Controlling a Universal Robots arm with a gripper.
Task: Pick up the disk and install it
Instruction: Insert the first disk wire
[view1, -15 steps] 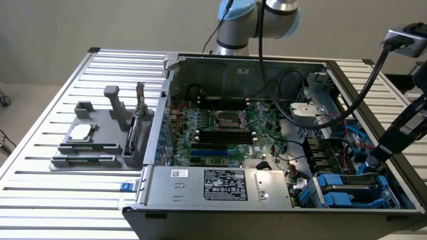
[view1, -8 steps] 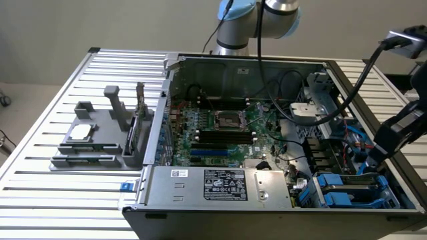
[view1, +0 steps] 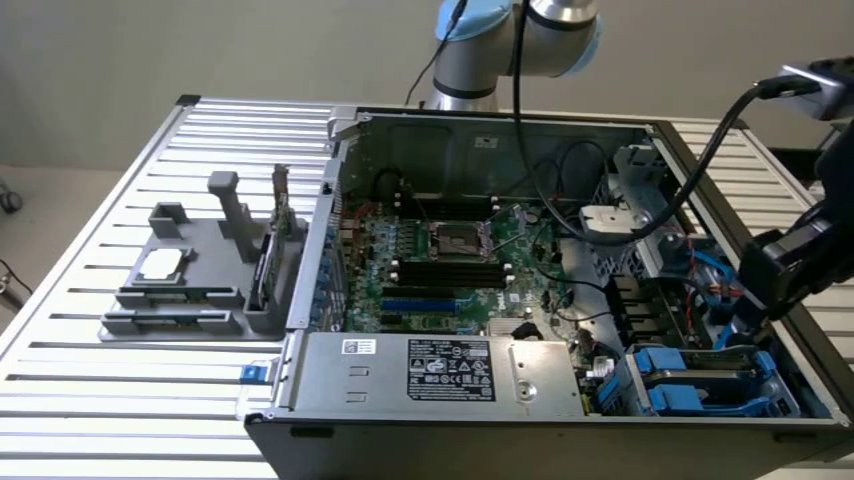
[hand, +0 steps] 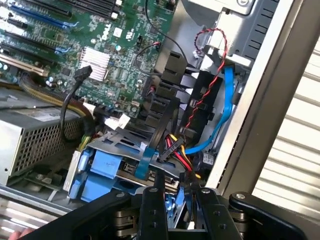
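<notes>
— In the exterior view, where did the disk (view1: 701, 385) sit?
— In the case's (view1: 441, 140) corner bay, at about seven o'clock from the gripper (view1: 758, 310), close below it.
— And the wrist view?
— The disk (hand: 102, 170) lay near the gripper (hand: 176, 200). Open or clamped, I couldn't tell.

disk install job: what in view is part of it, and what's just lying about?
Job:
- disk in blue carrier
- drive bay
- gripper, close over the bay

Lying about:
- square chip
- upright card
- grey fixture
- power supply
</notes>
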